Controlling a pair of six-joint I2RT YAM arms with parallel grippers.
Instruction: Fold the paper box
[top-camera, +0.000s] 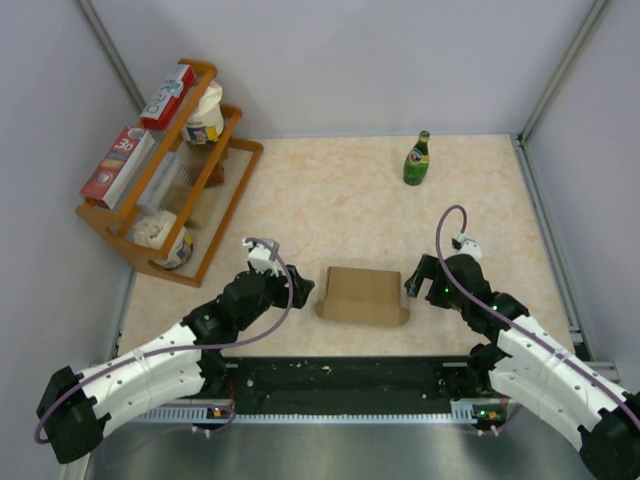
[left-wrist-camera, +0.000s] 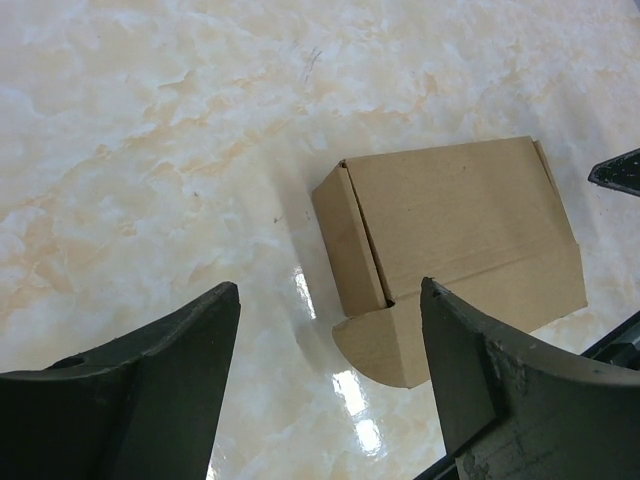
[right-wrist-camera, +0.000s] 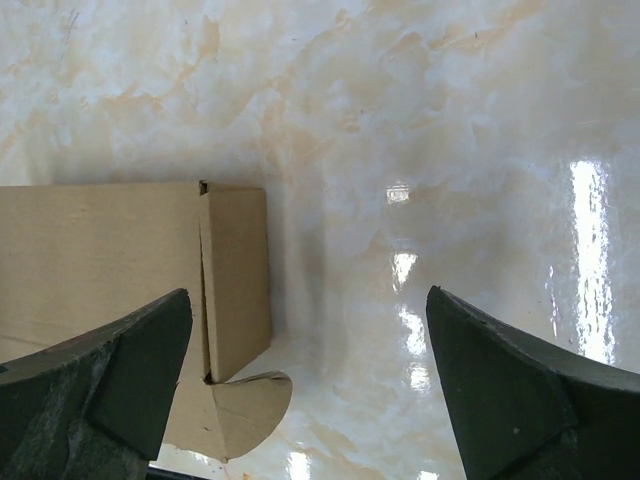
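The paper box (top-camera: 362, 294) is plain brown cardboard, closed up and lying flat on the marbled table between my two arms. Rounded tabs stick out at its near corners (left-wrist-camera: 375, 345) (right-wrist-camera: 245, 400). My left gripper (top-camera: 303, 289) stands open just left of the box, nothing between its fingers (left-wrist-camera: 330, 300). My right gripper (top-camera: 416, 279) stands open just right of the box, empty too (right-wrist-camera: 310, 315). In the left wrist view the box (left-wrist-camera: 460, 230) lies ahead and to the right. The right wrist view has the box (right-wrist-camera: 120, 260) at the left.
A green bottle (top-camera: 417, 159) stands upright at the back right. A wooden rack (top-camera: 160, 190) with red-and-white cartons and jars stands at the back left. A black rail (top-camera: 340, 380) runs along the near edge between the arm bases. Grey walls enclose the table.
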